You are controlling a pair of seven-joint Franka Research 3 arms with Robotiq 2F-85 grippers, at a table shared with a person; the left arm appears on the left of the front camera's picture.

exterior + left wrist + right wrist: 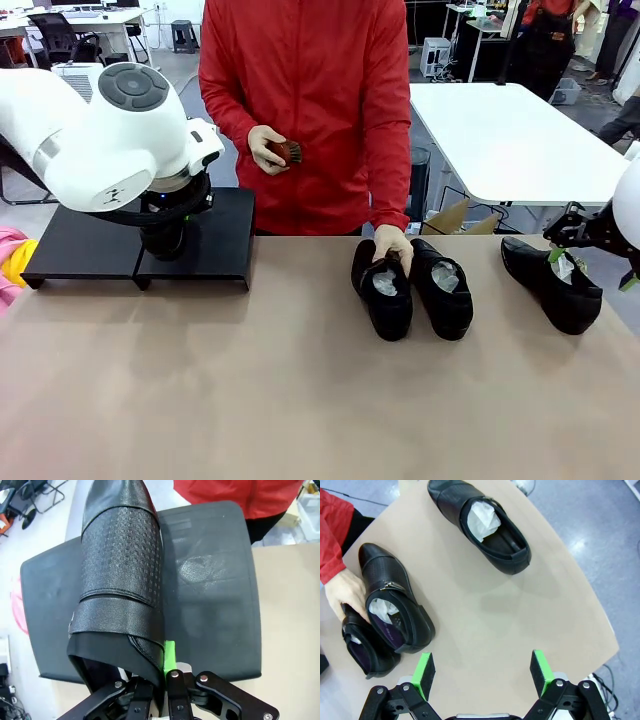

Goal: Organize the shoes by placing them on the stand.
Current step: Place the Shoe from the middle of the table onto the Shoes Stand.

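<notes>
My left gripper point(162, 672) is shut on the heel rim of a glossy black shoe point(122, 570), which hangs toe-away over the matte-black stand point(210, 595). In the front view the white left arm covers that shoe above the stand point(90, 245). Two more shoes point(385, 295) point(445, 290) lie side by side mid-table, stuffed with white paper, and the person's hand point(392, 243) rests on the left one. A further shoe point(555, 285) lies at the right, just under my open right gripper point(592, 268). In the right wrist view the open right gripper point(482, 672) hovers over bare table short of that shoe point(485, 525).
The person in a red top stands at the far edge and holds a small brown brush point(287, 152) in the other hand. A pink and yellow cloth point(12, 262) lies at the left edge. The table's right edge point(600, 610) runs close to the right gripper.
</notes>
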